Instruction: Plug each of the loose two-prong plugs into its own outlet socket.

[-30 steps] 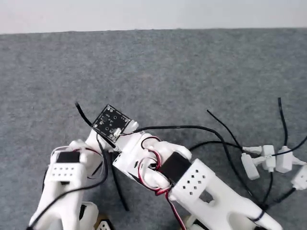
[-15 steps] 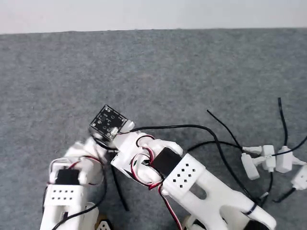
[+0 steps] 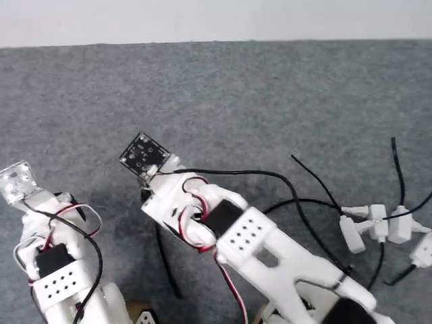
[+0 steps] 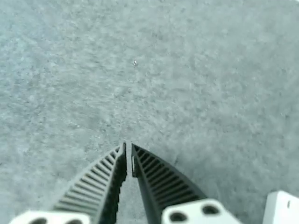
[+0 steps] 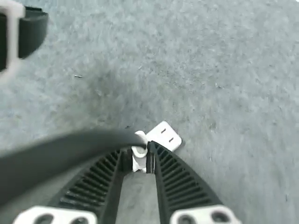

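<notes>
- Grey felt table, white wall behind.
- Left arm sits low at the near-left corner; left gripper has its fingers together, empty.
- Right gripper is clamped on the plug, left of centre.
- Plug points out past the fingertips; cord trails sideways.

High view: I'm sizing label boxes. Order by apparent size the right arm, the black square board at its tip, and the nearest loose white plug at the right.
1. right arm, by far, though nearest the camera.
2. black board.
3. loose plug, only slightly smaller; the raised board may look bigger.
</notes>
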